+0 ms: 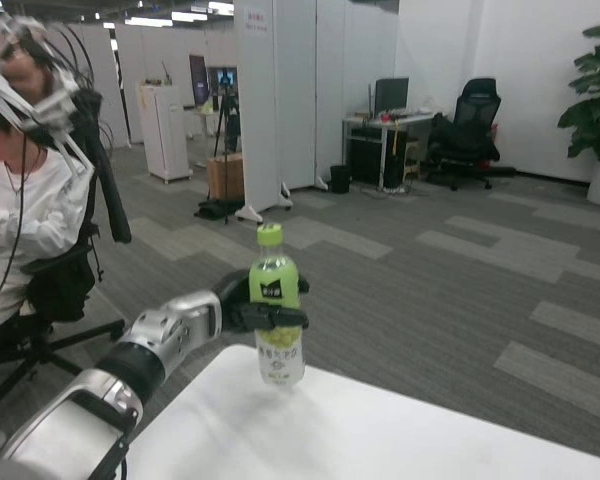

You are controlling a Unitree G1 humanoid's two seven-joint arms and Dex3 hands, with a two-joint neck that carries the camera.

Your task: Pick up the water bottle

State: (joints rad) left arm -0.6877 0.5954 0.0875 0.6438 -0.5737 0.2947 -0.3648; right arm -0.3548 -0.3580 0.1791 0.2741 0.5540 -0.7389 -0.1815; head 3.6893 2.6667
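A water bottle (277, 310) with a green cap, green upper body and white label is upright near the far left corner of the white table (360, 440). My left hand (248, 304) grips it around the middle, fingers wrapped across the front. The bottle's base hangs just above the table top, or barely touches it. My silver left forearm (130, 365) reaches in from the lower left. My right hand is out of view.
A person in white (20, 210) sits on a chair at the left, and another person in front wears a wired rig on a raised hand. Behind the table lies grey carpet, with white partitions (280, 100), a desk and a black office chair (465, 130) far off.
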